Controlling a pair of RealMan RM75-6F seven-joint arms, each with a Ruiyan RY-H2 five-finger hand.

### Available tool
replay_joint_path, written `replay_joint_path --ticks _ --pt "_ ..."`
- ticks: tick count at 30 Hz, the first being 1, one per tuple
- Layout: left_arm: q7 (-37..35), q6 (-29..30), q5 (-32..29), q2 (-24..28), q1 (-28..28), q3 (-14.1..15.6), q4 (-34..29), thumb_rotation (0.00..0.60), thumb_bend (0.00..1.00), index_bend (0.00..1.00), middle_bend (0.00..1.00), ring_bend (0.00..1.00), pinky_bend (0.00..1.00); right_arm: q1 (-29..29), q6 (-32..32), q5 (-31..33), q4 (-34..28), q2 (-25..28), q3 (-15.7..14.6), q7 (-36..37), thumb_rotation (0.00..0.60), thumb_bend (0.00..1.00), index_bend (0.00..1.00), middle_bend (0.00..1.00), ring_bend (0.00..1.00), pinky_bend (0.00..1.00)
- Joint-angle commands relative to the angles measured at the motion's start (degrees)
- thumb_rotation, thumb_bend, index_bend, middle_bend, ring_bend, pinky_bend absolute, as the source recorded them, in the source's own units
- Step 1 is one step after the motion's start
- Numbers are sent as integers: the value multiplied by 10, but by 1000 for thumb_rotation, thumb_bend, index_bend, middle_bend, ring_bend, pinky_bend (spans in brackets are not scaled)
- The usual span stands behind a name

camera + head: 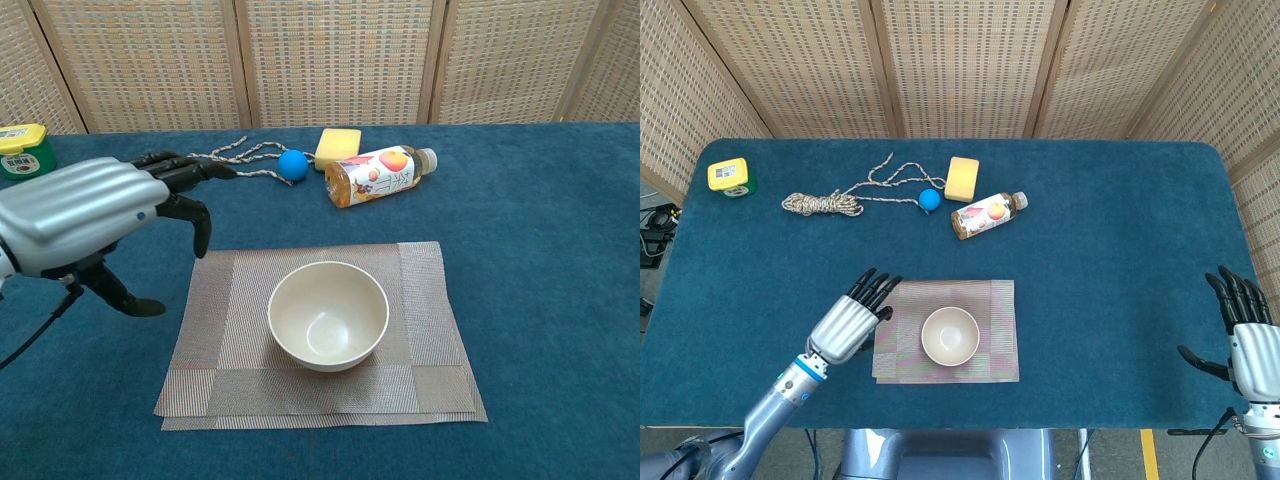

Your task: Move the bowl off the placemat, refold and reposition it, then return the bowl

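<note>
Placemat (997, 335) and bowl (950, 335) lie together near the front middle of the desk (1110, 270), a wide surface covered in dark blue cloth that fills most of both views. Woven screens (970, 60) stand behind the desk. The placemat is a grey-brown woven rectangle, lying flat, with a second layer showing along its front edge in the chest view. The cream bowl stands upright on the middle of the placemat, with nothing inside it.

The left hand (850, 320) is over the desk just beside the left edge of the placemat, released and holding nothing, fingers (875, 287) stretched out and slightly apart, their tips reaching over the placemat's far left corner. It does not touch the bowl. In the chest view it shows large at the left, back upward. The right hand (1247, 345) is at the far right edge of the desk, well apart from everything, also released, fingers straight and spread.

Along the back of the desk lie a bundle of rope (825, 203) with a loose tail, a drink bottle (985, 214) on its side, a yellow sponge (962, 178), a green tub with a yellow lid near the back left corner, and a small blue ball (929, 200) between the rope and the bottle.
</note>
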Motion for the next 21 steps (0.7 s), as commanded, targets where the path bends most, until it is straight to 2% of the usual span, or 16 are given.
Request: replay_joint_path --ticks 1,21 --pt "19 -17 -12 -19 -13 1 10 600 103 428 0 0 0 0 -1 3 1 1 1 5 600 129 0 0 0 0" --pt "77 -66 -55 -112 -77 -8 53 600 103 409 0 0 0 -2 -5 15 4 11 8 38 600 130 0 0 0 0"
